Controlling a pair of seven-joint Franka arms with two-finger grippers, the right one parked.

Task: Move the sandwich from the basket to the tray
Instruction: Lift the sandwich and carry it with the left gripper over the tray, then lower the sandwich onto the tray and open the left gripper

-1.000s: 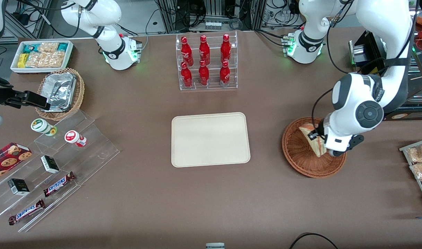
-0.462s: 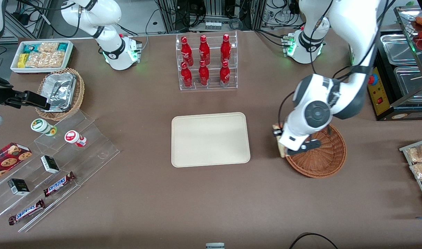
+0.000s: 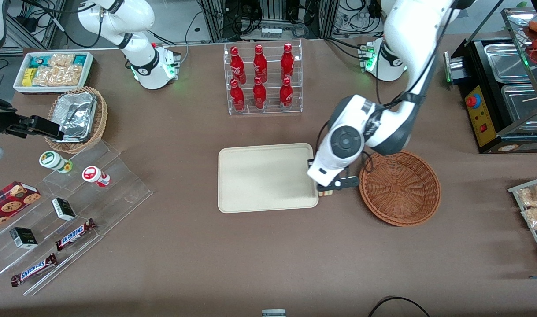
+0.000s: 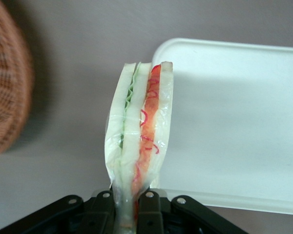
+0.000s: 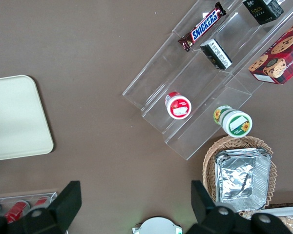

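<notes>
Half-hidden sandwich [image 4: 139, 141] in hand [image 4: 126, 207]

From my station I count six red bottles [image 3: 260, 78] in one clear acrylic rack [image 3: 264, 108]. One cream-beige rectangular tray [image 3: 259, 189], one reddish-brown wicker basket [image 3: 400, 193], one clear-wrapped triangular sandwich [image 4: 139, 141], one gripper [image 4: 126, 207] clamped on it. On the stepped clear acrylic stand [image 3: 118, 193]: two Snickers bars [image 3: 74, 234], two small dark boxes [image 3: 63, 209], two round lidded cups [image 3: 94, 175].
</notes>
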